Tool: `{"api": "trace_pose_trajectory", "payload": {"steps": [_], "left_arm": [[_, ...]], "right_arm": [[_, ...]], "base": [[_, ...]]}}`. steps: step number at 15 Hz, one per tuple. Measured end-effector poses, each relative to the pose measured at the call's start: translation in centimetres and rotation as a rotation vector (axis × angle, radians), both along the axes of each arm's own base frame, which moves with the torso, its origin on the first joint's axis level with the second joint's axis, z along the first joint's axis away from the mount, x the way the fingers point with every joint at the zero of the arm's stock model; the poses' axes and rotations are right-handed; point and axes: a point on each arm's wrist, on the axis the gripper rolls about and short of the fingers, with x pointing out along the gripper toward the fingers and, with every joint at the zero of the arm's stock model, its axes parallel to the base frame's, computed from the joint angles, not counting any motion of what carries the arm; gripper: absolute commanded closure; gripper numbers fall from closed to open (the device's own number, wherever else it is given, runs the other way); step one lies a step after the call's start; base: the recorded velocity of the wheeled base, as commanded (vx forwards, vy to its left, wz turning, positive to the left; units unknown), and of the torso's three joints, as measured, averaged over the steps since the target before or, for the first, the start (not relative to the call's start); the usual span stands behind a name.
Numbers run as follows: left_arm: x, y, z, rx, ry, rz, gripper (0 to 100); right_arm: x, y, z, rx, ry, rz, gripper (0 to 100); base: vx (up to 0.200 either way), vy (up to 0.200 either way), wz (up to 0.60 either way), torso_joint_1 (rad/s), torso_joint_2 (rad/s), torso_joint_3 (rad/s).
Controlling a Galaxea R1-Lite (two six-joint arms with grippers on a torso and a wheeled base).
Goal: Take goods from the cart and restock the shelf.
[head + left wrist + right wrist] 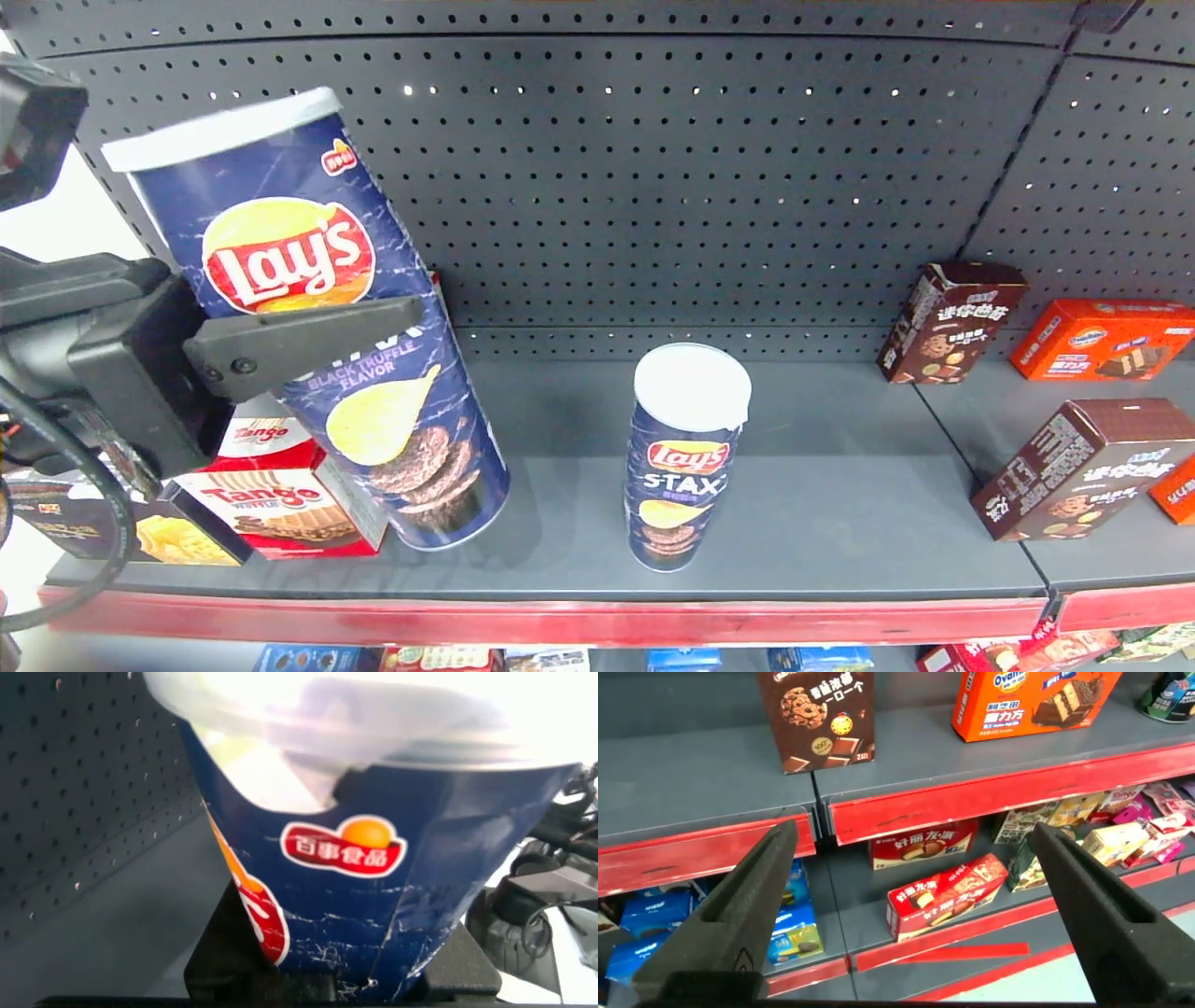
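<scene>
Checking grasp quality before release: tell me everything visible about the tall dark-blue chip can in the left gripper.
The tall dark-blue cylindrical chip can looks like printed cardboard with white marbling, a red-and-yellow logo and pictured chips, capped by a translucent white plastic lid. The left gripper clamps it about mid-height, one black finger across its front. It tilts, lid leaning left, its base low over the grey shelf deck beside a red-and-white wafer box; contact with either cannot be told.
</scene>
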Motion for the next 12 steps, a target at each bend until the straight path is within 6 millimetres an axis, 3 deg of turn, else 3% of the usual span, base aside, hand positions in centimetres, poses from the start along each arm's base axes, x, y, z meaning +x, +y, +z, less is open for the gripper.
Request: {"api": "trace_pose_trajectory", "payload": {"steps": [6,12], "left_arm": [[1.0,-0.6,0.8,-0.009,-0.01,-0.002,100],[4.7,-1.4,0.8,0.012,-0.015,0.018,100]], "right_arm": [[0.0,0.0,0.0,0.0,0.0,0.0,0],[0.0,0.0,0.0,0.0,0.001,0.0,0]], "base": [[0.0,0.0,0.0,0.0,0.0,0.0],[0.0,0.0,0.0,0.0,0.0,0.0]]}}
